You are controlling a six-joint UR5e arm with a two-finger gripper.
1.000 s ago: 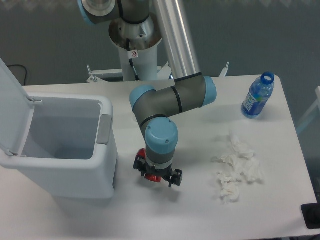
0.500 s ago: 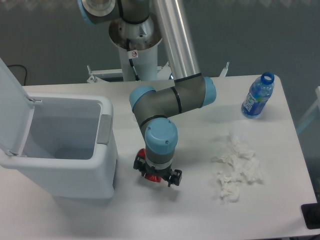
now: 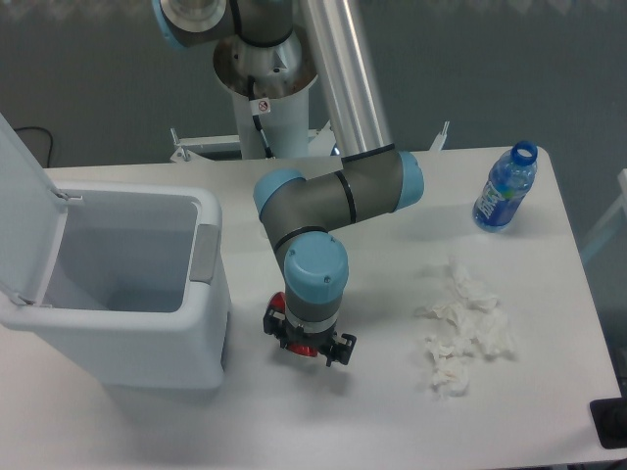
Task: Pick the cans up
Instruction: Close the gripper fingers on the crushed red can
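Observation:
The red can [image 3: 300, 345] lies on the white table just right of the bin, mostly hidden under the arm's blue-capped wrist [image 3: 314, 275]. Only red slivers show, at the wrist's lower edge and at its upper left. My gripper [image 3: 307, 336] points straight down over the can, with its black finger links [image 3: 342, 346] sticking out on either side of the red. The fingertips are hidden beneath the wrist, so I cannot see whether they press on the can.
An open white bin [image 3: 211, 294] with its lid raised stands at the left, close to the gripper. Crumpled white tissue [image 3: 465, 328] lies to the right. A clear blue-labelled bottle [image 3: 505, 191] stands at the far right corner.
The black finger links have drawn slightly inward around the can. The arm itself has barely moved.

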